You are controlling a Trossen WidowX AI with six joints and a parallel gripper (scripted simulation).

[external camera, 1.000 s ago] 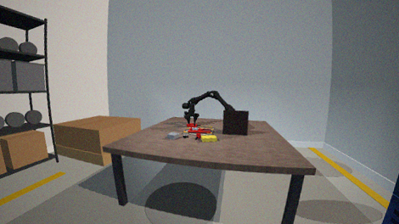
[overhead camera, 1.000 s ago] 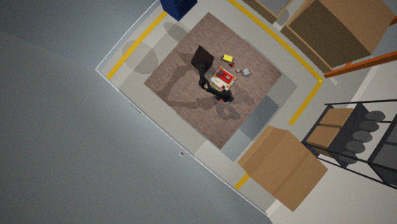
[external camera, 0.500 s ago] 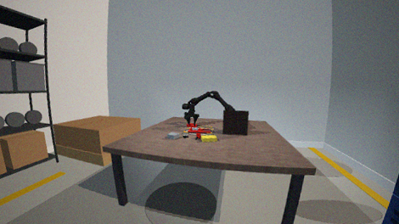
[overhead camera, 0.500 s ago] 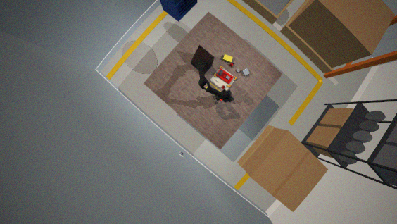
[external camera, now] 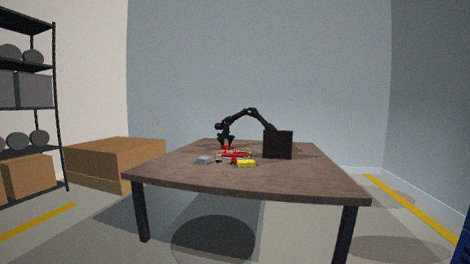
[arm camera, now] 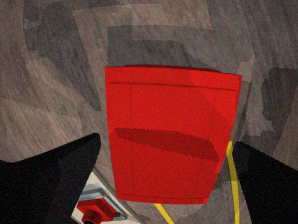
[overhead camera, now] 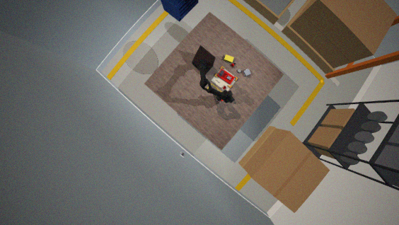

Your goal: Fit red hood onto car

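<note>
The red hood (arm camera: pixel 167 107) (external camera: pixel 225 148) lies on the table with its flat roof up; in the wrist view a finger's shadow crosses it. My gripper (arm camera: pixel 169 145) (external camera: pixel 225 145) is open and empty. It is above the hood, one finger beyond each long side, nearer the hood's lower half in the wrist view. No contact shows. The red chassis deck (overhead camera: pixel 223 74) (external camera: pixel 236 155) sits in the jig beside the hood, with the grey engine block (overhead camera: pixel 229 77) apart from it on the table. The pegs are too small to make out. The arm hides most of the hood in the top view.
A pale plate (arm camera: pixel 96 179) with a small red part (arm camera: pixel 100 205) is near the left finger in the wrist view. A yellow line (arm camera: pixel 234 185) runs by the right finger. A yellow block (overhead camera: pixel 229 58) (external camera: pixel 246 162) and a grey block (overhead camera: pixel 247 72) (external camera: pixel 205 160) lie beyond the chassis.
</note>
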